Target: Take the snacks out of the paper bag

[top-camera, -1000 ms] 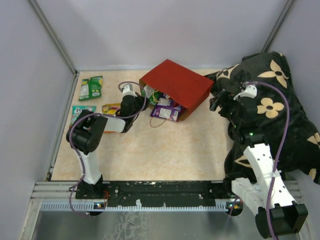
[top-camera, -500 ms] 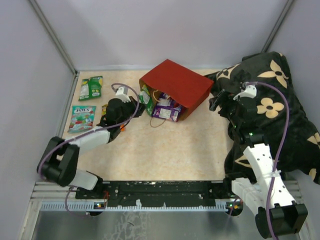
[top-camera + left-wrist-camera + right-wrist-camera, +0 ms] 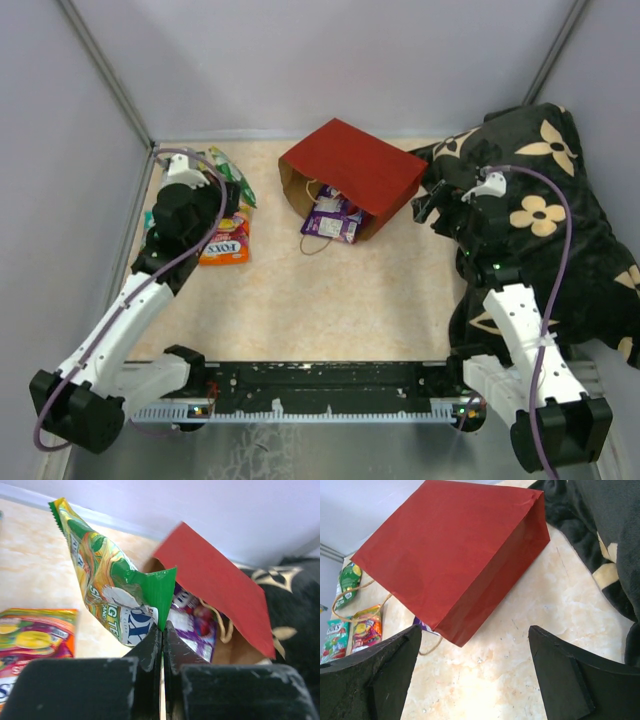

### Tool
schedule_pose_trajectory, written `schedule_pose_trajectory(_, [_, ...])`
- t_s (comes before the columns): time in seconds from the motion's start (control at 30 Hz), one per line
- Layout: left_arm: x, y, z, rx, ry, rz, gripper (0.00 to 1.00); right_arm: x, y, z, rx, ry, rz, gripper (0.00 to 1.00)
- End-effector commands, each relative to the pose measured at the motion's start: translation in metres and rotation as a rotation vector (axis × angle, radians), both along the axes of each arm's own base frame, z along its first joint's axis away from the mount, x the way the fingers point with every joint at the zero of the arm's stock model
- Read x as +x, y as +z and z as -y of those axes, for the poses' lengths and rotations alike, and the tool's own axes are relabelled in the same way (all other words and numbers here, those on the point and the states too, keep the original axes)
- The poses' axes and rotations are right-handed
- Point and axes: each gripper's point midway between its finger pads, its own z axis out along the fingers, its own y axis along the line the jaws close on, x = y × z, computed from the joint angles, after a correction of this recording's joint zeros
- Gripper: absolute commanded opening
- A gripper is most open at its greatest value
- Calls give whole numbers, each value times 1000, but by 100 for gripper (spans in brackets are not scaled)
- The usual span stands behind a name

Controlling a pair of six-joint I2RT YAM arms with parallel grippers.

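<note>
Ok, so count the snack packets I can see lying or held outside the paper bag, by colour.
green packets: 2, one held in the left gripper, one lying on the table
orange packet: 1
blue-green packet: 1
Total: 4 in view outside the bag

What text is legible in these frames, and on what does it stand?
"OX", cut off by a crease, with "G TE" beside it: green packet pinched in the left hand.
"FOX", roughly, small: orange packet.
Purple packet in the paper bag: print too blurred to read.
</note>
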Motion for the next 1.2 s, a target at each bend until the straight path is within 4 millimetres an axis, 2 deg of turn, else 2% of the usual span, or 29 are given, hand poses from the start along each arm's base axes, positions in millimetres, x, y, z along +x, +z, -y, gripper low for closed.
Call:
schedule_pose_trajectory(0.0, [23,-3,-38,4,104,-61,0,4,21,-6,31,22,71,89])
schedule_pose_trajectory(0.07, [39,-7,-45,-33,93,-74,0,2,23,-5,26,25,74,89])
schedule_pose_trajectory(0.2, [84,-15,-52,-57,95,-73,0,-3,22,-2,0,21,77,89])
schedule_pose_trajectory(0.33, [137,-25,-61,-156,75,-71,0,-2,18,-1,-15,24,71,90])
schedule_pose_trajectory(0.4, [165,-37,-63,-233,46,-81,0,1,14,-3,-13,33,64,90])
schedule_pose_trajectory(0.43, [180,-31,-63,-268,24,-60,0,3,12,-5,-14,39,58,90])
schedule_pose_trajectory(0.5, [207,-38,-63,-315,-14,-54,0,6,9,-6,-17,45,47,91])
schedule_pose_trajectory(0.57, [229,-53,-64,-353,-33,-66,0,8,5,-6,-21,45,38,91])
schedule_pose_trajectory(0.63, [244,-78,-68,-404,-31,-99,0,9,0,-6,-21,45,31,91])
schedule_pose_trajectory(0.67, [249,-100,-70,-438,-26,-130,0,10,-1,-7,-18,47,31,91])
schedule_pose_trajectory(0.8, [254,-167,-79,-540,2,-236,0,13,-6,-12,5,66,16,91])
schedule_pose_trajectory(0.9, [247,-204,-81,-591,4,-291,0,14,-7,-16,20,80,12,91])
schedule_pose_trajectory(1.03, [231,-225,-82,-612,22,-320,0,13,-4,-16,25,79,17,91])
schedule_pose_trajectory(1.17, [218,-226,-88,-603,63,-313,0,12,-2,-16,35,78,19,91])
